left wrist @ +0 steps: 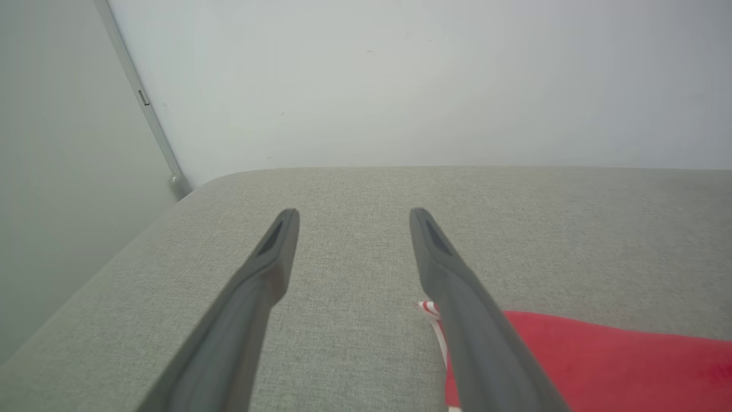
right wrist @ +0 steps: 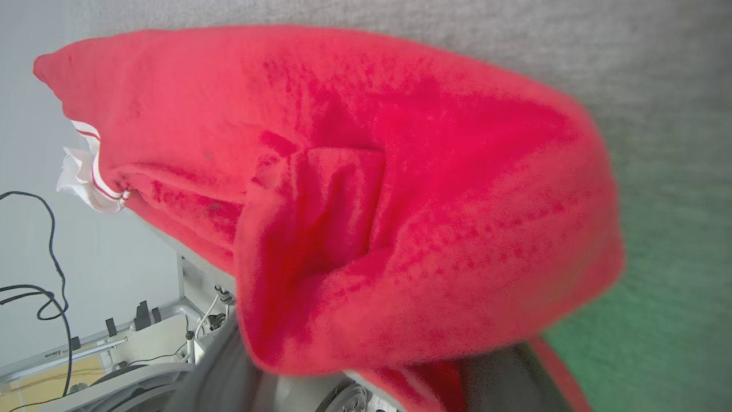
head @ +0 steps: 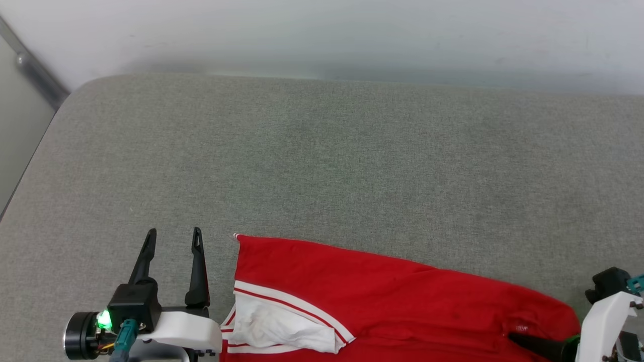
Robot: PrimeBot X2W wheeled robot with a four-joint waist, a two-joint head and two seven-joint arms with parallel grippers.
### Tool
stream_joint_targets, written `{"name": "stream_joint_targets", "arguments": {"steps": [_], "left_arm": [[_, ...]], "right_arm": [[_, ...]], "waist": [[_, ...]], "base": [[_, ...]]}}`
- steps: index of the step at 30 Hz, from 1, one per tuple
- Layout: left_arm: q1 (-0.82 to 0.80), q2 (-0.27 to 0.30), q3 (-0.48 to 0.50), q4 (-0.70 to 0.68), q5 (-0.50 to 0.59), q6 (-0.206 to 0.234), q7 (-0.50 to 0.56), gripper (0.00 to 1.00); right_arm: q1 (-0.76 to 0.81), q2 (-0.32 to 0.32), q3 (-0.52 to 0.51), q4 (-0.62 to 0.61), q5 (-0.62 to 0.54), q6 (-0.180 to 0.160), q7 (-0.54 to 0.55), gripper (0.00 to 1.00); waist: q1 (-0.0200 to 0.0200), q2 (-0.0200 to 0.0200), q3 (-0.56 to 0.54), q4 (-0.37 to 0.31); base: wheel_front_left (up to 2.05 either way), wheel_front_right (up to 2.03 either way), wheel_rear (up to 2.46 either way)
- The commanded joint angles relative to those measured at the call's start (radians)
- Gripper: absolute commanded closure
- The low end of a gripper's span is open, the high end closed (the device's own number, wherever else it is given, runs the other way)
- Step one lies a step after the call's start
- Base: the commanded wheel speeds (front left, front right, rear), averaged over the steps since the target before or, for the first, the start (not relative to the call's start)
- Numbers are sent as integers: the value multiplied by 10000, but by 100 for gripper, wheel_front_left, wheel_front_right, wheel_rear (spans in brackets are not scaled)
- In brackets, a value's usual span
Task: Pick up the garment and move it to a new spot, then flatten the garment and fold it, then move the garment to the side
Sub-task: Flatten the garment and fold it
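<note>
The garment, red with a white sleeve panel edged in red and white stripes, lies crumpled along the near edge of the grey padded surface. My left gripper stands open just left of the garment's corner, with nothing between its fingers; in the left wrist view the left gripper hovers over bare grey cloth with the garment to its right. My right gripper reaches in from the right, one dark finger lying on the red cloth. In the right wrist view the garment drapes over the widely spread fingers, hiding their tips.
A pale wall runs behind the surface. The surface's left edge drops away beside a metal strip. Cables and parts of my base show below the near edge.
</note>
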Motion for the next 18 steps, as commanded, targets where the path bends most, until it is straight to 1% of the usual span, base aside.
{"name": "stream_joint_targets", "arguments": {"steps": [1,3,9,13,18], "left_arm": [[109,-159,119,64,171,-137,-69,0],[183,-405,332,143,459,-363,-69,0],[478,-1019,839,172,1197,-899,-69,0],[720,-1347,1174,153,1541,-1170,-68,0],[922,-1603,1505,165,1911,-1481,-60,0]], "right_arm": [[212,570,548,163,48,-4,246,100],[127,527,563,200,69,-5,178,100],[-225,109,279,295,157,-11,-314,100],[-348,-307,-24,329,287,-11,-666,100],[-345,-1068,-351,469,322,-8,-955,100]], "waist": [[0,0,-16,8],[0,0,-52,8],[0,0,-240,-89],[0,0,-421,-187],[0,0,-650,-294]], "base": [[0,0,0],[0,0,0],[0,0,0],[0,0,0],[0,0,0]]}}
